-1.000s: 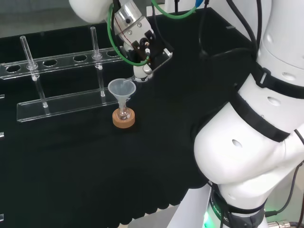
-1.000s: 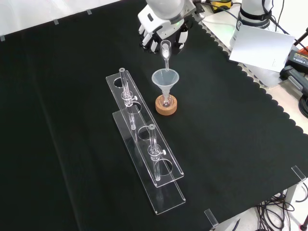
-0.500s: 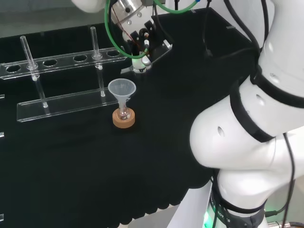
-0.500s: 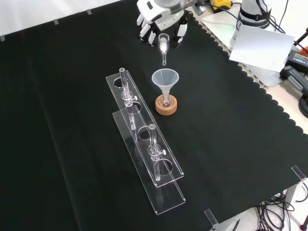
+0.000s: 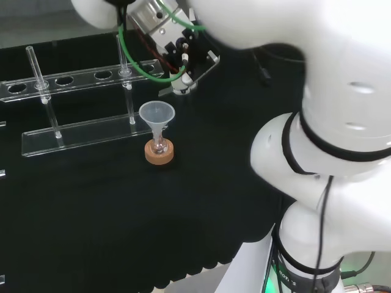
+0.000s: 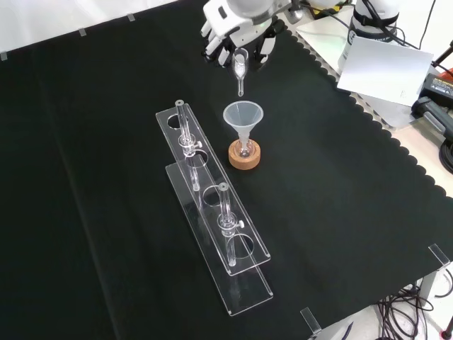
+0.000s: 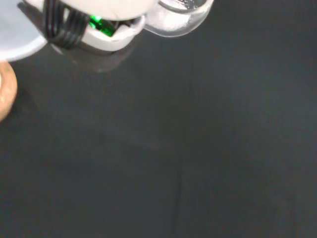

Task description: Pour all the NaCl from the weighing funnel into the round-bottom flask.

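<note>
The weighing funnel (image 6: 241, 69) hangs in the air in the front view, its narrow spout pointing down and its wider cup end up among the fingers (image 6: 263, 48) of the hand (image 6: 237, 32), which curl round it and pinch it. White powder shows in the cup. The spout tip is above the wide plastic funnel (image 6: 243, 115) and slightly toward the far edge of the tabletop (image 6: 354, 212), not touching it. That plastic funnel sits with its stem in the neck of a small round flask (image 6: 244, 149), which rests on a cork ring (image 6: 245, 156). In the head view the flask (image 5: 159, 146) on its ring (image 5: 159, 153) stands near the middle of the cloth, and the hand (image 5: 183, 82) is above and a little to the right of the funnel (image 5: 157, 114); the weighing funnel is hard to pick out there, possibly a pale sliver beside the hand.

Just beside the cork ring, toward the left edge in the front view, lies a long clear rack (image 6: 212, 227) holding two upright glass tubes, one nearer the far end (image 6: 184, 127) and one nearer the front edge (image 6: 225, 209).

In the wrist view, a blurred clear vessel with white contents (image 7: 173, 17) sits against the white part of the hand (image 7: 94, 15), with the cork ring (image 7: 6, 94) at the picture's border.
</note>
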Available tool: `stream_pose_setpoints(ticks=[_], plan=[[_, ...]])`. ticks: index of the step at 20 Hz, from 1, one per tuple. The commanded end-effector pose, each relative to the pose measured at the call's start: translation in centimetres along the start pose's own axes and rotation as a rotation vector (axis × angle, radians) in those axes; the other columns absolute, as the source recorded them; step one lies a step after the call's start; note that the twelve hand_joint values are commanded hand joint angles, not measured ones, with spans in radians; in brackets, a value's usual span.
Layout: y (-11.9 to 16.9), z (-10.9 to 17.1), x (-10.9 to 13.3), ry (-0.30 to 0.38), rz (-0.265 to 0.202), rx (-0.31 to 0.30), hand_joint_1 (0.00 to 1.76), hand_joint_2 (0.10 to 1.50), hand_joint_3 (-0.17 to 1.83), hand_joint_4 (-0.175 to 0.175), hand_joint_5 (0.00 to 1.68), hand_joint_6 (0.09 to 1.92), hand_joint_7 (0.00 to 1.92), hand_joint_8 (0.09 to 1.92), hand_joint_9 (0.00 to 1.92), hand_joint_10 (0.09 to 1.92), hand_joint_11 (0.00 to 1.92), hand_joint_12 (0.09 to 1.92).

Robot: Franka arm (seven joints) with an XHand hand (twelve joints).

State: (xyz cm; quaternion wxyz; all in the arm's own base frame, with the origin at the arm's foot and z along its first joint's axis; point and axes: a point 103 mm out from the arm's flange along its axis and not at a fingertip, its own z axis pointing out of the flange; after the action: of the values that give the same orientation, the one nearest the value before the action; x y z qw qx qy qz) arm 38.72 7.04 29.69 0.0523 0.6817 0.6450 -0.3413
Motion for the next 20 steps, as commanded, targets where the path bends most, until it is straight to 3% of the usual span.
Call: stream_pose_setpoints(ticks=[1,8,20], plan=[[0.9,1.9,1.6,-0.025,-0.034,0.046,1.12,0.70,0.58,0.175,1.26,0.66,0.66,0.65,0.97,0.36,0.76,1.11],[0.9,1.9,1.6,-0.045,-0.042,0.043,1.12,0.70,0.58,0.175,1.26,0.66,0.66,0.65,0.97,0.36,0.76,1.11],[0.8,0.6,2.9,-0.154,-0.041,0.047,1.12,0.70,0.59,0.175,1.26,0.67,0.65,0.65,0.97,0.36,0.76,1.11]])
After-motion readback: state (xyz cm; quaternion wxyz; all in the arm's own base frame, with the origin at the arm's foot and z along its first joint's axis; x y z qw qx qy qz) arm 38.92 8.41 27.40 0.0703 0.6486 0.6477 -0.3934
